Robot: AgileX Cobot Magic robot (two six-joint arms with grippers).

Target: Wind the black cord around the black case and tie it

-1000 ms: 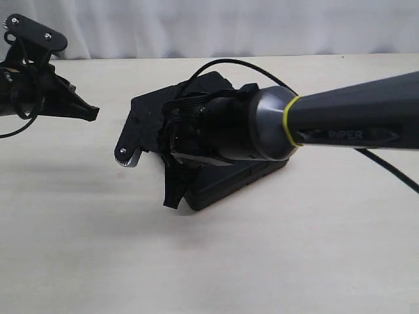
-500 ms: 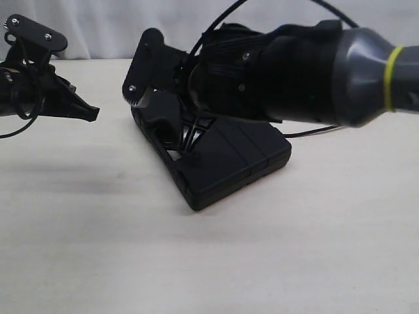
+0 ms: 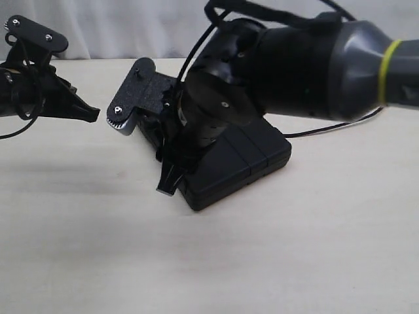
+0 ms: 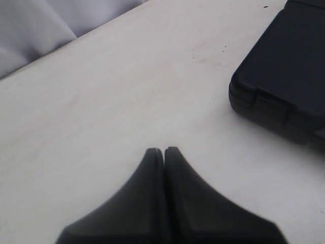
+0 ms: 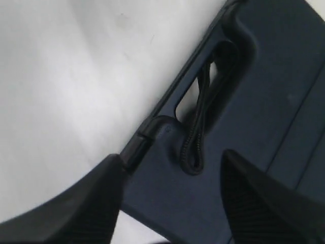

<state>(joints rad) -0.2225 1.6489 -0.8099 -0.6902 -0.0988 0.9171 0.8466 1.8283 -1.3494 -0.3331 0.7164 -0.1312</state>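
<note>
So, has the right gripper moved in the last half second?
Yes. Against the unmoved black case, the right gripper has swung down toward the case's near-left corner in the exterior view.

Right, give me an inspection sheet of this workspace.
Surface: pale table, faint marks only.
Job's things: black case lies on the table; black cord passes through its handle cut-out, with a short loop on the lid; no wrap or knot seen.
Clutter: nothing seen.
Tools: left tool shut, empty, off beside the case; right tool open, astride the case's handle end, not gripping the cord.
Cables: smooth black cable arcs off the right arm.
Surroundings: white curtain behind.
</note>
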